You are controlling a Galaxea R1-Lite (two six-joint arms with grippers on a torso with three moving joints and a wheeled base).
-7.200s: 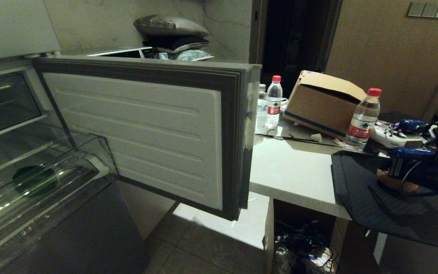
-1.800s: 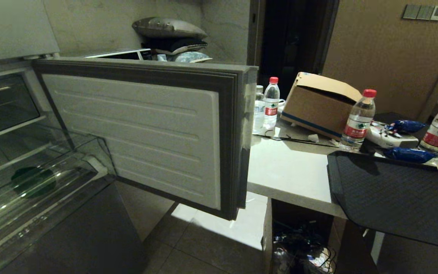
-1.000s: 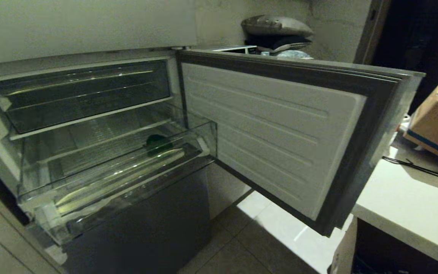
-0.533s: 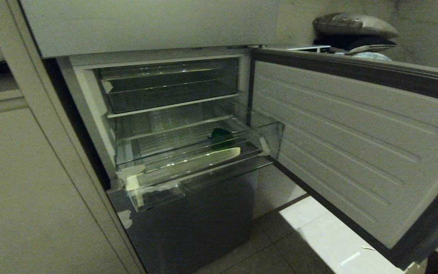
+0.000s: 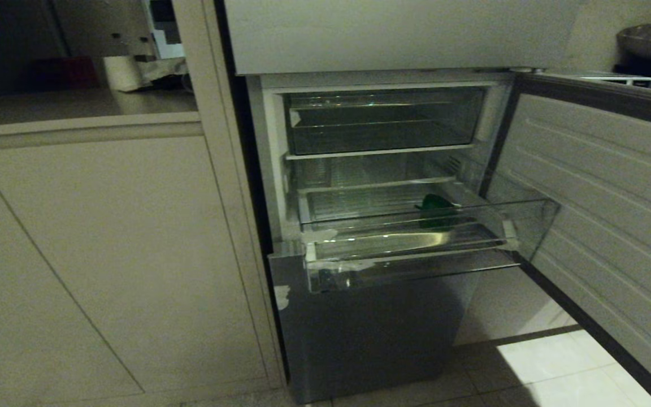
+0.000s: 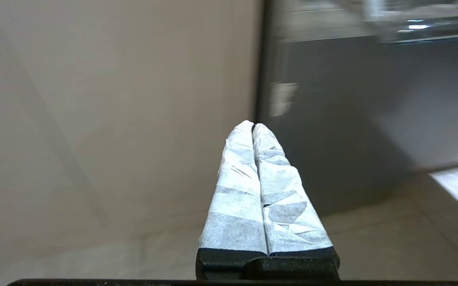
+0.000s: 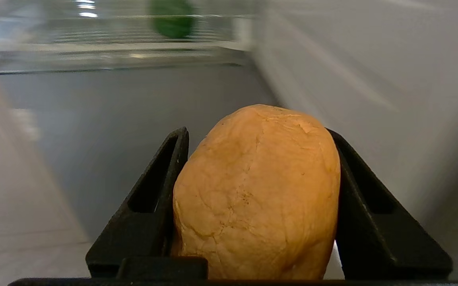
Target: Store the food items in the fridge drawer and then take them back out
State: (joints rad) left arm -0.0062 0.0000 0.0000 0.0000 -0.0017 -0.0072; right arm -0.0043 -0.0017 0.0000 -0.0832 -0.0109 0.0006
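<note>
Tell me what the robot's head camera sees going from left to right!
Beige cabinet door → open fridge compartment with the clear plastic bin → dark green food item inside the bin → white ribbed inner face of the swung-open door.

Right gripper (image 7: 255, 198) clamped around potato (image 7: 257, 190); left gripper (image 6: 253, 126) closed, empty.

The clear bin of the fridge drawer (image 5: 523, 217) stands pulled out, holding only the dark green item (image 5: 435, 208).
</note>
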